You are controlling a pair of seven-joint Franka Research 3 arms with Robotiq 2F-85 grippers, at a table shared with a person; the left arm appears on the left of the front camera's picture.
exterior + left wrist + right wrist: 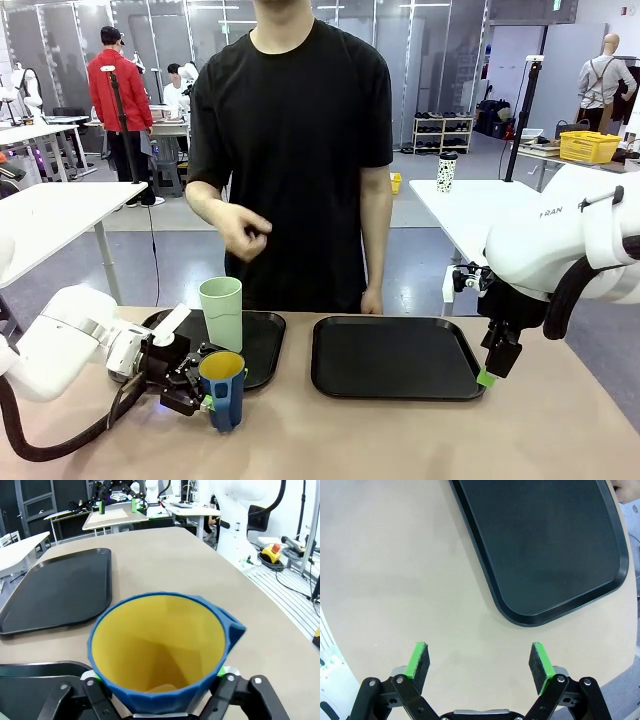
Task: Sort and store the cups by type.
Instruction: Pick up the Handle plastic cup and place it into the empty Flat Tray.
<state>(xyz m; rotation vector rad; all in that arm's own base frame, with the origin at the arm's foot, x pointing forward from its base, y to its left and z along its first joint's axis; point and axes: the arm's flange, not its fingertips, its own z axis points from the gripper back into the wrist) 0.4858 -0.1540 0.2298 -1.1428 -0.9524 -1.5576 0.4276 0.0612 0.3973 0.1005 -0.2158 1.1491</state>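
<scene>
A dark blue mug [223, 388] with a yellow inside stands upright on the table just in front of the left black tray [265, 340]. My left gripper [208, 396] is shut on it from the left. In the left wrist view the mug [160, 645] sits between the fingers of that gripper [157, 677], with its handle pointing right. A tall pale green tumbler [221, 312] stands on the left tray, behind the mug. My right gripper [487, 375] hangs open over the front right corner of the right tray [395, 355], with nothing between its pads [420, 662].
A person in black stands at the far edge, one hand [245, 230] raised over the table, the other [372, 300] resting by the right tray [545, 545]. A white speckled cup [446, 172] stands on a far table. Bare tabletop [210, 565] lies beside the tray [55, 590].
</scene>
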